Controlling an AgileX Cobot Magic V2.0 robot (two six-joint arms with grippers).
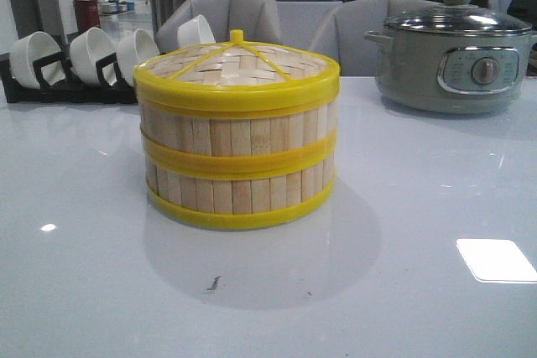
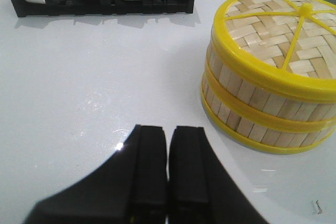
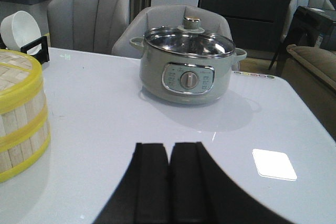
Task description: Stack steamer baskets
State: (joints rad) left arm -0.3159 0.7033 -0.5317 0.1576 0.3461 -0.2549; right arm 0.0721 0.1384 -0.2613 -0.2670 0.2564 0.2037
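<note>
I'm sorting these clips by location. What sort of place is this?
Probably a showroom or lab dressed as a dining area: a glossy white table with stacked steamer baskets, an electric pot, a rack of white bowls, and grey upholstered chairs behind.

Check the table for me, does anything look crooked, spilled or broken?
Nothing serious. The steamer baskets sit squarely stacked with the lid level. Only a small dark mark on the table in front of them stands out.
</note>
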